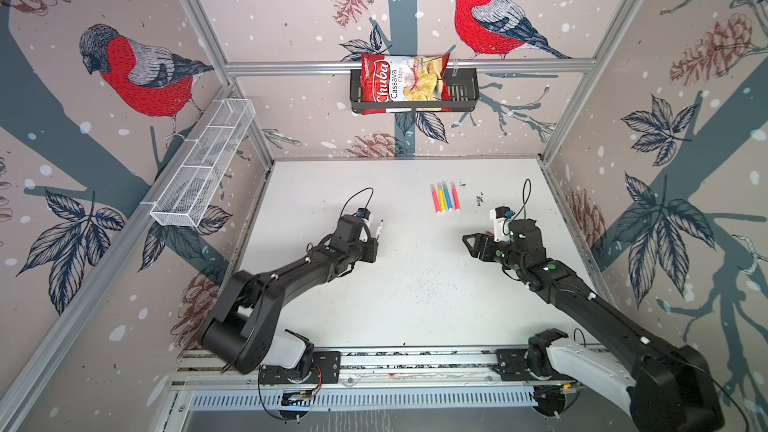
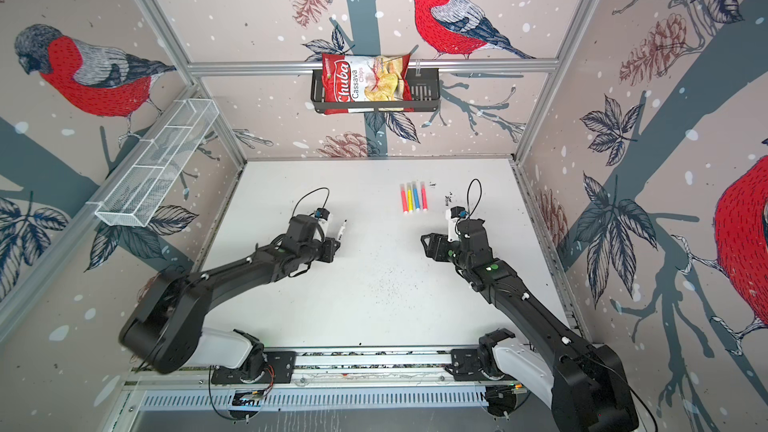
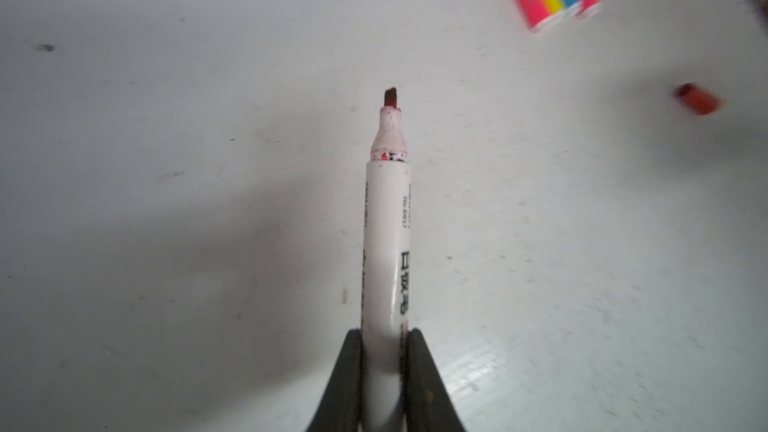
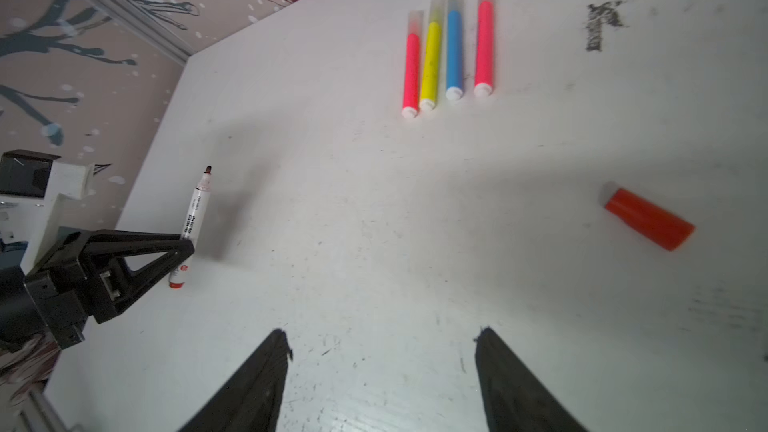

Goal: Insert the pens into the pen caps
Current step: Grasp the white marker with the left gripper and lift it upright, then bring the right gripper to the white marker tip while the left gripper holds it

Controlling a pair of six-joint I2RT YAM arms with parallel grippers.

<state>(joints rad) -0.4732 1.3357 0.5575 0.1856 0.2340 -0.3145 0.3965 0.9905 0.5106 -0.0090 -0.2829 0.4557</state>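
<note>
My left gripper (image 3: 384, 332) is shut on the lower barrel of a thick white pen (image 3: 386, 222) whose dark red tip is bare and points away from the wrist. In both top views this pen (image 1: 379, 229) sticks out of the left gripper (image 1: 374, 241) at centre left. A solid red pen cap (image 4: 648, 218) lies loose on the table, off to one side of my right gripper (image 4: 380, 332), which stands open and empty. Two pink pens, a yellow one and a blue one (image 4: 449, 51) lie side by side at the back (image 1: 444, 198), with translucent caps on their far ends.
Black scuff marks (image 1: 479, 200) stain the white table to the right of the pen row. A black wire basket (image 1: 465, 93) with a chips bag (image 1: 405, 78) hangs on the back wall. A white mesh basket (image 1: 203, 164) is fixed to the left wall.
</note>
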